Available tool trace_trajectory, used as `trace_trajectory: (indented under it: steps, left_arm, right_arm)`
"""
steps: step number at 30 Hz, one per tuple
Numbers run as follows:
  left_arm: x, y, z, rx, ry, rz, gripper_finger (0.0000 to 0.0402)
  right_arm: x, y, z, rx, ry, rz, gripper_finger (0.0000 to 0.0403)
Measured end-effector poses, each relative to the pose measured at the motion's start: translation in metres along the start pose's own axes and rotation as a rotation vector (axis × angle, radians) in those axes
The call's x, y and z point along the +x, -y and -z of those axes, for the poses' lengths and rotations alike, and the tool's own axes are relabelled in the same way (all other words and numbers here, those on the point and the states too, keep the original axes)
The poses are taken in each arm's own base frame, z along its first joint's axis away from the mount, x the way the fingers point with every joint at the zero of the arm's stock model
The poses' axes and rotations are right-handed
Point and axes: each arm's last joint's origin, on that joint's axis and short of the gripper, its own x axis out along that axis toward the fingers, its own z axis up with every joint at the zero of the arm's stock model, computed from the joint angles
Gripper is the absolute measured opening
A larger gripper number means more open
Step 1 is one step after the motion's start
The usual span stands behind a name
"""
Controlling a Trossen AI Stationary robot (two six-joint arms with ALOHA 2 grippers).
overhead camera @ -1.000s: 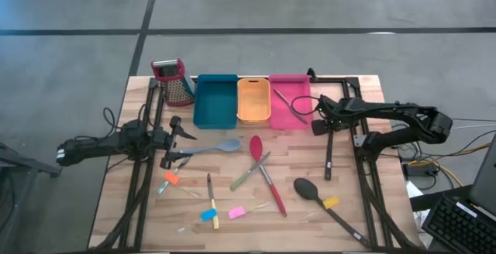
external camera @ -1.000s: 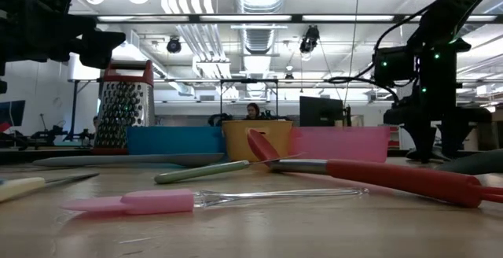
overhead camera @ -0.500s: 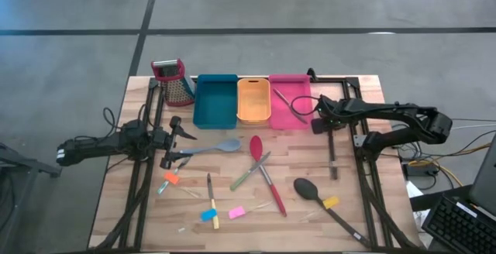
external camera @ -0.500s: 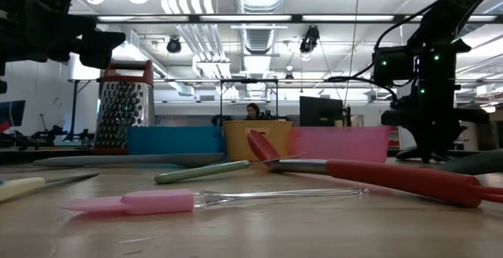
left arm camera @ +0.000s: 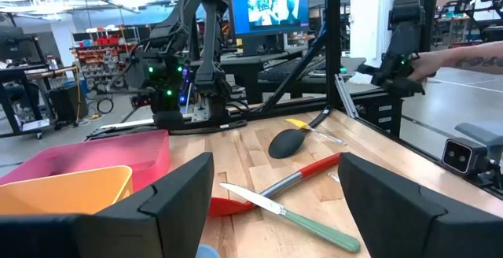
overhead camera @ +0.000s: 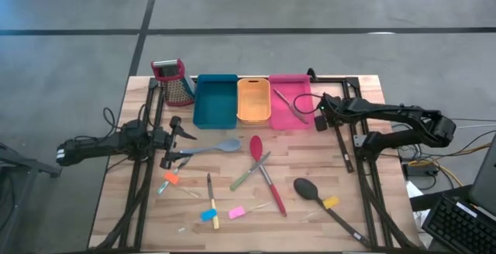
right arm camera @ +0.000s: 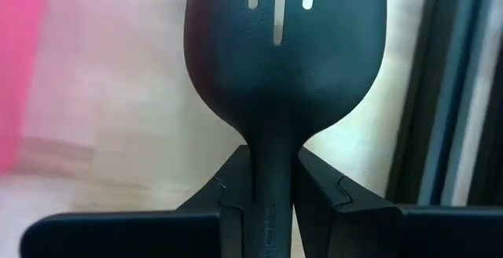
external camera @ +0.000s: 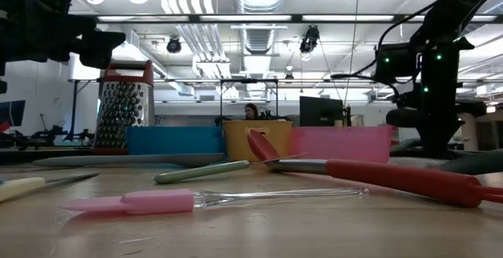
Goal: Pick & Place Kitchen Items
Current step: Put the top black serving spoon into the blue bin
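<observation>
The right tool (overhead camera: 322,117) is clamped on the neck of the black slotted spatula (right arm camera: 275,61); in the right wrist view both fingers (right arm camera: 324,199) press the stem just below the slotted head. From above, the spatula's handle (overhead camera: 343,147) trails from the tool toward the table's (overhead camera: 310,223) front edge, along the right side rail, and the tool sits just beside the pink bin (overhead camera: 288,99) near the back edge. Whether the handle touches the wood is hard to judge.

The left tool (overhead camera: 180,135) waits near the left edge with its fingers (left arm camera: 177,195) apart, close to the handle of the grey-blue spoon (overhead camera: 221,147). The red spoon (overhead camera: 263,173) and black spoon (overhead camera: 310,190) lie mid-table.
</observation>
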Motion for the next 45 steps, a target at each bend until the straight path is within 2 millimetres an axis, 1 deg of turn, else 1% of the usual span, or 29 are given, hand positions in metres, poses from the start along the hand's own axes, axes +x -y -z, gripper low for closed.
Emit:
trace_trajectory:
  steps: [3,8,13,20,28,32,35,40,45]
  left_arm:
    - [0.000,0.000,0.000,0.000,0.000,0.000,0.0278]
    - [0.000,0.000,0.000,0.000,0.000,0.000,0.0278]
    - [0.000,0.000,0.000,0.000,0.000,0.000,0.0278]
    - [0.000,0.000,0.000,0.000,0.000,0.000,0.0278]
    - [0.000,0.000,0.000,0.000,0.000,0.000,0.0278]
    - [0.000,0.000,0.000,0.000,0.000,0.000,0.0278]
    - [0.000,0.000,0.000,0.000,0.000,0.000,0.0278]
    - [0.000,0.000,0.000,0.000,0.000,0.000,0.0278]
    - [0.000,0.000,0.000,0.000,0.000,0.000,0.0278]
  right_arm:
    - [-0.008,0.003,-0.003,0.012,0.037,-0.027,0.0051]
    - [-0.031,0.008,-0.009,0.020,0.120,-0.081,0.0051]
    - [-0.063,0.013,-0.021,0.031,0.247,-0.176,0.0051]
    - [-0.110,0.018,-0.040,0.003,0.404,-0.275,0.0051]
    - [-0.148,0.017,-0.060,-0.026,0.509,-0.336,0.0051]
    - [-0.164,0.011,-0.068,-0.051,0.541,-0.368,0.0051]
    - [-0.175,0.002,-0.074,-0.081,0.575,-0.404,0.0051]
    - [-0.193,-0.022,-0.087,-0.145,0.652,-0.482,0.0051]
    - [-0.206,-0.048,-0.102,-0.217,0.668,-0.499,0.0051]
